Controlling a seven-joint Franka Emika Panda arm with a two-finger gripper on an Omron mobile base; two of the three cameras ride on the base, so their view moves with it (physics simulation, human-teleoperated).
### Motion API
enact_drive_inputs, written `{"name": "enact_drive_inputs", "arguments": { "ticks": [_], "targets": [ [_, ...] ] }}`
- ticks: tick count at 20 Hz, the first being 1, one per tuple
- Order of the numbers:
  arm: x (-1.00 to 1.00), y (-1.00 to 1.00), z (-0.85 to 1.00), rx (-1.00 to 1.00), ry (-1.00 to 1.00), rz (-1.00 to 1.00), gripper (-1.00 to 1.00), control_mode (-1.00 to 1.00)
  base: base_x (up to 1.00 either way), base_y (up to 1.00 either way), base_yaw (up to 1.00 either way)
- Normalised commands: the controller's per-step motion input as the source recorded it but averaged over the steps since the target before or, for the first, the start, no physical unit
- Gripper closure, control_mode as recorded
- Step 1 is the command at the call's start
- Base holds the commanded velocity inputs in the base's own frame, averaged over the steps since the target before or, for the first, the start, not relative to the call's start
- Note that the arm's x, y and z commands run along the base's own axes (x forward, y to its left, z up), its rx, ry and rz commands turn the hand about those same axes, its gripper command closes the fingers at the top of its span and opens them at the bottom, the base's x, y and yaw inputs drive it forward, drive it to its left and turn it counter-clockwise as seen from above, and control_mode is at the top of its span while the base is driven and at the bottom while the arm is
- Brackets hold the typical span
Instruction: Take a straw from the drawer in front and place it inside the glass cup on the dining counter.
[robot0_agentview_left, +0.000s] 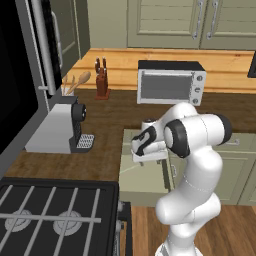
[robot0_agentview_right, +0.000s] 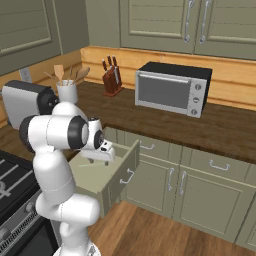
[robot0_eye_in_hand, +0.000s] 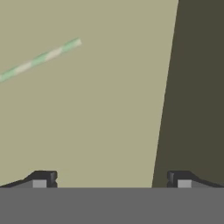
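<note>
While the straw (robot0_eye_in_hand: 41, 58) lies in the drawer (robot0_eye_in_hand: 109, 109), the gripper (robot0_eye_in_hand: 111, 179) hangs above it, spread wide and empty.

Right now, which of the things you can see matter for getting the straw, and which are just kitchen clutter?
For the job:
- straw, lying in the drawer
- drawer, pulled open
- gripper, open above the drawer floor

Just lying about:
- toaster oven
- knife block
- coffee machine
- utensil holder

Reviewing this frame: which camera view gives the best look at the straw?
The hand view: the straw lies bare on the pale drawer floor, its green and white stripes clear, running off the left edge. In the left and right base views it is a faint thin line beside the arm.
</note>
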Motion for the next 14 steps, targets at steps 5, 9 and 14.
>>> {"name": "enact_drive_inputs", "arguments": {
  "ticks": [5,9,14],
  "targets": [
    [0.01,-0.26,-0.14,0.00,0.00,-0.07,-1.00,-1.00,0.00,0.00,0.00],
    [0.03,-0.28,-0.15,0.00,0.00,-0.07,-1.00,-1.00,0.00,0.00,0.00],
    [0.00,-0.42,-0.13,0.00,0.00,-0.07,-1.00,-1.00,0.00,0.00,0.00]
  ]
}}
